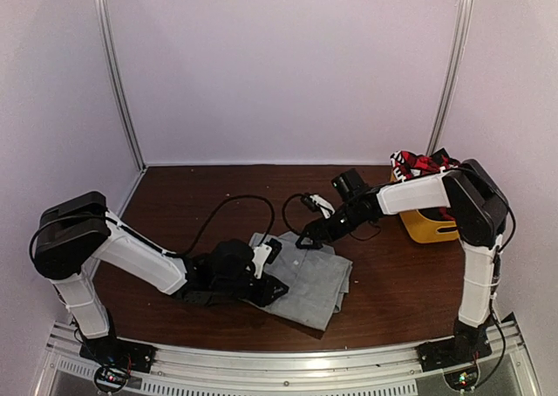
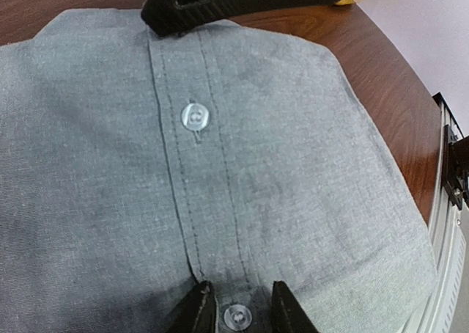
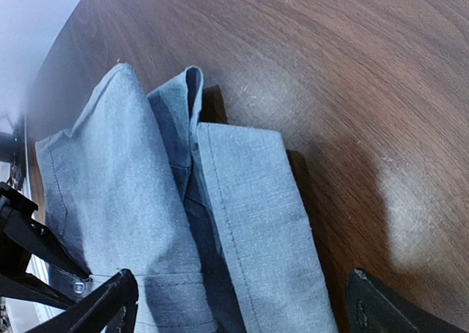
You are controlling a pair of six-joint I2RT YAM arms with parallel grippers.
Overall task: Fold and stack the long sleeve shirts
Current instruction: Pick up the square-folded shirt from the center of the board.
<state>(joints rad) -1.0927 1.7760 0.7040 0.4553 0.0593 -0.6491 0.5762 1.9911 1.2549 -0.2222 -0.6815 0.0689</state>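
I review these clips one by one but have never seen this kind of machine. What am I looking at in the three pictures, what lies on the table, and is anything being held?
These are two white robot arms bolted at the near edge of a brown table, each ending in a two-finger gripper. The wide picture comes from a fixed camera above and behind them; the other two come from small cameras on the wrists, looking past each arm's own fingers.

A light-grey button-front shirt, partly folded, lies on the table. At the far right stands a yellow tub with a red-and-black plaid shirt on top.

The left gripper sits on the grey shirt's button strip, fingers narrowly apart with a button between them; whether it pinches the cloth I cannot tell. The right gripper is wide open above the folded edge, holding nothing.
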